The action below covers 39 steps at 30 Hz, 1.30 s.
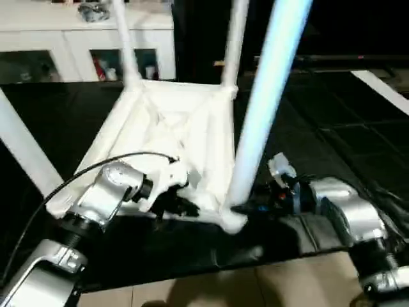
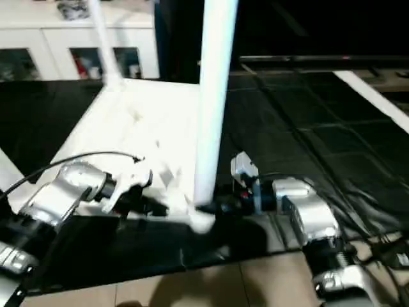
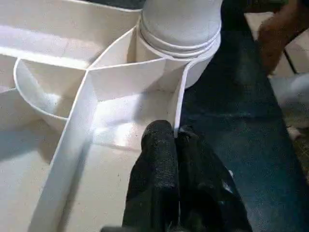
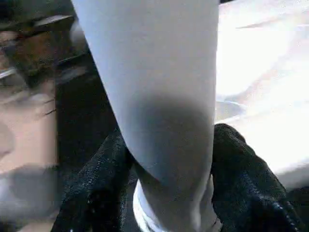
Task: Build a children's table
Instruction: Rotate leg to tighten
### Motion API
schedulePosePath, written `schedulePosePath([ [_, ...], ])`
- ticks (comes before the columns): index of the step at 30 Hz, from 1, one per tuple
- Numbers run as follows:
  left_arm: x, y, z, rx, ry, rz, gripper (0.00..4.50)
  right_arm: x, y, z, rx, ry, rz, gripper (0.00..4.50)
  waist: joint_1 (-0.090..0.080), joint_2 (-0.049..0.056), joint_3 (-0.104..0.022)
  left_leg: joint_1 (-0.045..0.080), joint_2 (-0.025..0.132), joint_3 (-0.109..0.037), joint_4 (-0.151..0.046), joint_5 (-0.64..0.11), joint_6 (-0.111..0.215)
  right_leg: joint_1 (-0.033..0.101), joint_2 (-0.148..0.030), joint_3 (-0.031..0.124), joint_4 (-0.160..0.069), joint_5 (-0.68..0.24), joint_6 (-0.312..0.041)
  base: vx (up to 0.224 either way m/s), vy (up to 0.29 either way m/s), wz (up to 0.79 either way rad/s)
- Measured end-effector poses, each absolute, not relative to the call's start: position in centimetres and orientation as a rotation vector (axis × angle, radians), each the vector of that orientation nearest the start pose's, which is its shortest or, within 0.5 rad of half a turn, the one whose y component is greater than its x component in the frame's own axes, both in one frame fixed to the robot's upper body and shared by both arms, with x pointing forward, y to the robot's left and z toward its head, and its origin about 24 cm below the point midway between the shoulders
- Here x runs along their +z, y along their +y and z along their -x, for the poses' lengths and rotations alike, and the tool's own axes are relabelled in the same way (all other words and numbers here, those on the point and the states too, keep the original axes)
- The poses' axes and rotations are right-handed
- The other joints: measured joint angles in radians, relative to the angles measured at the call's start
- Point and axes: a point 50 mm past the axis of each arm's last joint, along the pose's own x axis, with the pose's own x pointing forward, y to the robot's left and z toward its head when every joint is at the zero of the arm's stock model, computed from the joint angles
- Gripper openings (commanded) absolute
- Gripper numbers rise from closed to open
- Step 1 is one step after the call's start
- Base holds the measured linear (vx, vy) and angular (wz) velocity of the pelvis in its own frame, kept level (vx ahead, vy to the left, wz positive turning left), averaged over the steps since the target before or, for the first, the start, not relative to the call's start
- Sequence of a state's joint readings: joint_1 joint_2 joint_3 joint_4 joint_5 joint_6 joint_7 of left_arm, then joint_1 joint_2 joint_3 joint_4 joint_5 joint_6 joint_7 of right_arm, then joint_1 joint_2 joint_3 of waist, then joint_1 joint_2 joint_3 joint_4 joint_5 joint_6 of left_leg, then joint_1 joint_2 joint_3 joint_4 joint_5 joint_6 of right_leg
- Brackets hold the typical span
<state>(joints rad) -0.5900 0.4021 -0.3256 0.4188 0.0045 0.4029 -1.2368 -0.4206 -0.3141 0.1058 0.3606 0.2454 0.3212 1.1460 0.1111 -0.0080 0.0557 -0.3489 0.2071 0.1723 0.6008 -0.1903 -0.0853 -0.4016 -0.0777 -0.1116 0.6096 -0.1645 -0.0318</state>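
Observation:
The white table top (image 1: 167, 131) lies upside down on the black mat, ribs up. Legs stand in its corner sockets: two at the far corners (image 1: 125, 45) (image 1: 234, 38), one at the left (image 1: 22, 150) and a near leg (image 1: 268, 96) in the front corner socket (image 3: 179, 29). My left gripper (image 3: 176, 137) is shut on the thin rim of the top (image 3: 179, 101), just beside that socket. My right gripper (image 4: 169, 193) clasps the near leg (image 4: 159, 96) low down, with one black finger (image 4: 94, 193) on each side of the tube.
A white cabinet with glass doors (image 1: 83, 51) stands at the back left. The black mat (image 1: 332, 134) ends at a front edge, with beige floor tiles (image 1: 255, 288) beyond it. Loose cables (image 2: 383, 243) lie at the right. A white strip (image 1: 383, 89) runs at the far right.

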Motion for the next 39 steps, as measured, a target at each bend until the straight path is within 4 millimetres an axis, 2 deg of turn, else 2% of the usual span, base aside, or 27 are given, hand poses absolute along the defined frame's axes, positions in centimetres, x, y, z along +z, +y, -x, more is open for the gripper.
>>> schedulePosePath([
  [3,5.9,11.9,-31.9,-1.156,0.591,-0.278,0.0,5.2,-12.7,-31.2,0.944,0.292,-0.106,2.01,-0.035,0.0,0.0,0.0,0.0,-0.004,0.001,0.0,0.0,0.0,0.0,-0.006,-0.006,0.0,0.0,0.0,0.0,0.0],
  [6,5.7,10.5,-32.5,-1.042,0.571,-0.215,0.0,5.4,-11.7,-32.8,0.763,0.287,-0.107,2.01,-0.064,0.0,0.0,-0.003,0.0,-0.016,0.001,0.0,0.0,0.0,-0.001,-0.018,-0.02,0.0,0.0,-0.014,0.026,-0.2],
  [8,5.7,9.9,-32.8,-0.994,0.56,-0.188,0.0,5.6,-11.2,-33.6,0.695,0.29,-0.096,2.01,-0.075,0.0,0.0,-0.003,-0.001,-0.017,0.001,0.0,0.0,0.0,-0.001,-0.019,-0.022,0.001,0.0,0.0,0.0,0.0],
  [10,5.7,9.6,-33.1,-0.954,0.555,-0.179,0.0,5.8,-10.7,-34.2,0.647,0.292,-0.088,2.01,-0.077,0.0,0.0,-0.003,-0.002,-0.016,0.0,-0.001,0.0,-0.001,-0.001,-0.017,-0.023,0.005,-0.003,0.0,0.0,0.0],
  [12,5.8,9.6,-33.4,-0.932,0.55,-0.174,0.0,6.1,-10.3,-34.6,0.631,0.294,-0.078,2.01,-0.076,0.0,0.0,-0.003,-0.002,-0.014,-0.002,-0.001,0.001,-0.002,-0.001,-0.016,-0.023,0.011,-0.004,0.0,0.0,0.0],
  [14,5.9,9.7,-33.5,-0.917,0.545,-0.168,0.0,6.3,-10.1,-34.8,0.623,0.292,-0.073,2.55,-0.072,0.0,0.0,-0.002,-0.002,-0.014,-0.006,-0.002,0.0,-0.003,0.0,-0.016,-0.021,0.013,-0.006,0.0,0.0,0.0],
  [22,6.1,9.8,-33.5,-0.933,0.534,-0.186,0.0,6.3,-9.8,-34.5,0.635,0.268,-0.071,3.37,-0.066,0.001,0.0,-0.002,-0.001,-0.013,-0.01,-0.002,-0.002,-0.006,0.001,-0.014,-0.016,0.01,-0.009,0.0,0.0,0.0],
  [29,6.3,11.5,-33.1,-1.07,0.537,-0.279,0.0,5.4,-12.0,-32.4,0.822,0.281,-0.057,3.95,-0.045,0.002,0.0,-0.001,-0.001,-0.013,-0.01,-0.002,-0.002,-0.006,0.001,-0.013,-0.016,0.011,-0.009,0.0,0.0,0.0],
  [35,6.7,13.9,-32.5,-1.21,0.522,-0.388,0.0,5.0,-14.1,-30.8,1.044,0.32,-0.033,4.49,-0.02,0.002,0.0,-0.001,0.0,-0.012,-0.009,-0.002,-0.002,-0.006,0.001,-0.013,-0.016,0.011,-0.009,0.0,0.0,0.0],
  [39,6.8,14.6,-32.1,-1.302,0.52,-0.425,0.0,5.3,-14.9,-30.0,1.183,0.355,0.021,4.49,-0.006,0.004,0.002,-0.002,0.0,-0.006,-0.007,-0.002,-0.002,-0.006,0.0,-0.012,-0.016,0.012,-0.01,0.0,0.0,0.0],
])
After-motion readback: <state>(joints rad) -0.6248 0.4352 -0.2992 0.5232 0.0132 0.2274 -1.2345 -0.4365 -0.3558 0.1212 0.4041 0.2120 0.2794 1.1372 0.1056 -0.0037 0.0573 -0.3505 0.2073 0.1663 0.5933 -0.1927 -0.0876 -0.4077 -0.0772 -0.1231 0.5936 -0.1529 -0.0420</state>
